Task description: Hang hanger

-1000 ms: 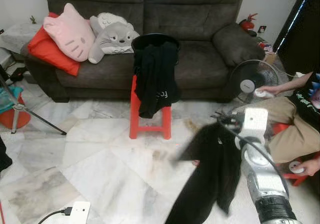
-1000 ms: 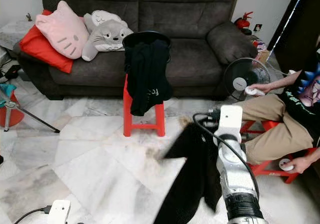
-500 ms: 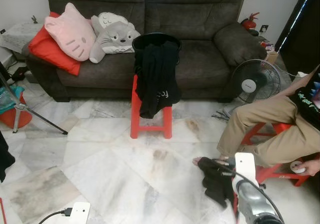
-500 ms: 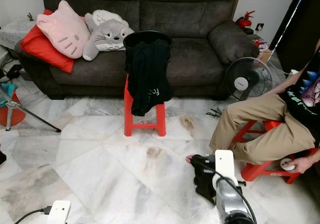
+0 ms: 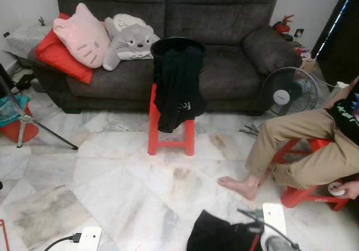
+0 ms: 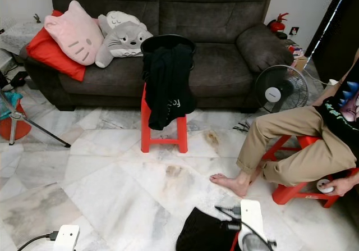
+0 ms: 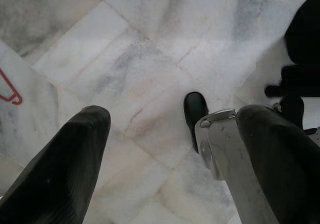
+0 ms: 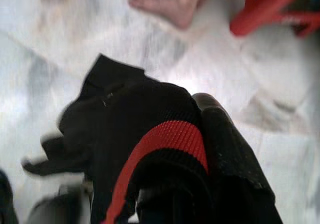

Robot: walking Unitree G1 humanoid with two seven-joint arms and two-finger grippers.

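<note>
Clamped on a black garment, my right gripper (image 8: 200, 154) holds it low over the marble floor (image 5: 112, 172). Left gripper (image 7: 165, 149) hangs idle, fingers spread wide.

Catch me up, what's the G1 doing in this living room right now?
The right gripper holds a black garment, low near the marble floor. The left gripper hangs open above the tiles, holding nothing. Ahead, more black clothing drapes over a basket on a red stool by the sofa. A person sits at the right on another red stool, one bare foot on the floor.
</note>
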